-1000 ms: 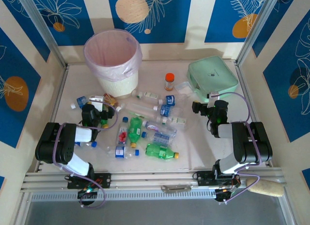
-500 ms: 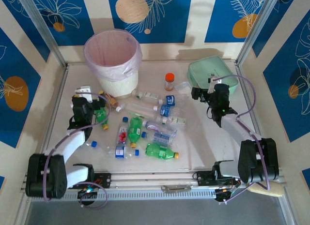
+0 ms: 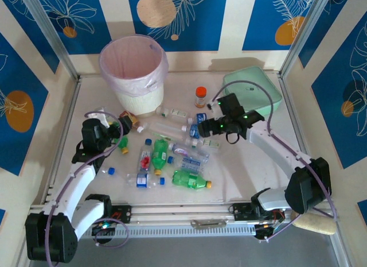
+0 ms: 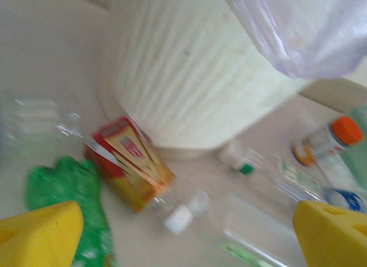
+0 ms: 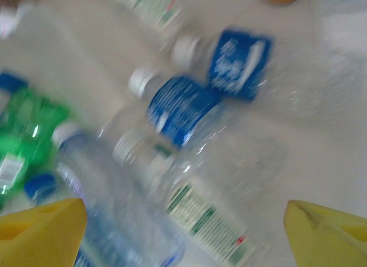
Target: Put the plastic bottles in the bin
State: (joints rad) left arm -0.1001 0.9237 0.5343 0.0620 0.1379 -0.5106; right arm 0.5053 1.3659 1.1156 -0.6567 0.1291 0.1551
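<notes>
The plastic bottles [image 3: 172, 155] lie scattered mid-table: clear ones with blue labels and green ones. The bin [image 3: 133, 72] is a white bucket with a pink liner at the back left. My left gripper [image 3: 116, 131] hovers open near the bin's base. Between its yellow fingertips [image 4: 40, 235] lie a clear white-capped bottle [image 4: 189, 215], a red-and-yellow-labelled bottle [image 4: 129, 161] and a green one [image 4: 80, 221]. My right gripper [image 3: 206, 124] is open above a clear bottle with a green-white label [image 5: 203, 212]. Two blue-labelled bottles [image 5: 183, 106] lie just beyond it.
A short orange bottle with a red cap [image 3: 200, 96] stands behind the pile. A mint-green case [image 3: 255, 92] lies at the back right. The bin's ribbed wall [image 4: 189, 77] rises close ahead of the left gripper. Metal rails edge the table.
My right arm has swung left from beside the mint case to over the middle bottles. My left gripper has shifted slightly toward the bottles by the bin's base.
</notes>
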